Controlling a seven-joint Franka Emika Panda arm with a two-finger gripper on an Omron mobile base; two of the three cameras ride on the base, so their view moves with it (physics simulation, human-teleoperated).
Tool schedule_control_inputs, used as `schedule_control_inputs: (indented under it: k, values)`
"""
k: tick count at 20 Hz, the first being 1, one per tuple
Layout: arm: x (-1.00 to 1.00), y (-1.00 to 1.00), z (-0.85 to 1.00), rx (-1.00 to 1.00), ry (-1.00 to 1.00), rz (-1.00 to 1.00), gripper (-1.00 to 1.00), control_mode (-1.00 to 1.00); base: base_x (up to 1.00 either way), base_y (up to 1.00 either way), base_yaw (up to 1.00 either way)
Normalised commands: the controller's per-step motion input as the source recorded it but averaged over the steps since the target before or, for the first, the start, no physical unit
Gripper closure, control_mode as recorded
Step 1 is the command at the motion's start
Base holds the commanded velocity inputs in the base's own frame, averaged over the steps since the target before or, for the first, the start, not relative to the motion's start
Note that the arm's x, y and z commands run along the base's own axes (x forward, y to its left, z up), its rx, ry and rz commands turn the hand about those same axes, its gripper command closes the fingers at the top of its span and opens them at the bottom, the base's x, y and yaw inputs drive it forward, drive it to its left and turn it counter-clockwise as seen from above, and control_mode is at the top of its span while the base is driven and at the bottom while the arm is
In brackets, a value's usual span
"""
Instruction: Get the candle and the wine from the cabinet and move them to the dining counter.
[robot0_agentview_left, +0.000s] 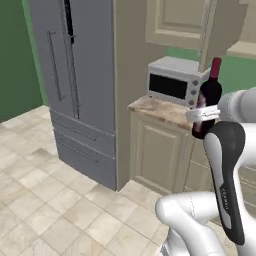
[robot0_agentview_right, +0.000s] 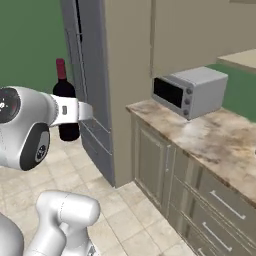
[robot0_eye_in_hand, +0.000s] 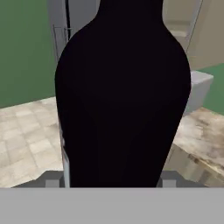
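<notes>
The wine (robot0_agentview_left: 210, 92) is a near-black bottle with a red foil neck, held upright in the air. My gripper (robot0_agentview_left: 205, 114) is shut on its body, the white fingers wrapping its middle. From the right base view, the wine (robot0_agentview_right: 64, 92) hangs in front of the fridge with the gripper (robot0_agentview_right: 70, 111) around it. In the hand view the wine (robot0_eye_in_hand: 122, 96) stands dark between the fingertips (robot0_eye_in_hand: 52, 180). The cabinet (robot0_agentview_left: 176, 21) hangs above the worktop with one door swung open. The candle and the dining counter are out of view.
A tall grey fridge (robot0_agentview_left: 75, 75) stands at the left, beside a beige panel. A silver toaster oven (robot0_agentview_right: 191, 91) sits on the marbled worktop (robot0_agentview_right: 215, 140), above beige base cupboards (robot0_agentview_left: 155, 150). Open tiled floor (robot0_agentview_left: 55, 200) lies in front.
</notes>
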Motion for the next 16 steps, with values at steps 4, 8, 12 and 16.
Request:
schedule_control_inputs:
  k: [4,8,12,16]
  values:
    - [0.00,0.00,0.00,0.00,0.00,0.00,1.00,1.00,0.00,-0.25,0.84]
    - [0.00,0.00,0.00,0.00,0.00,0.00,1.00,1.00,-0.08,-0.13,0.73]
    - [0.00,0.00,0.00,0.00,0.00,0.00,1.00,1.00,-0.07,-0.30,0.72]
    - [0.00,0.00,0.00,0.00,0.00,0.00,1.00,1.00,0.00,-0.36,0.76]
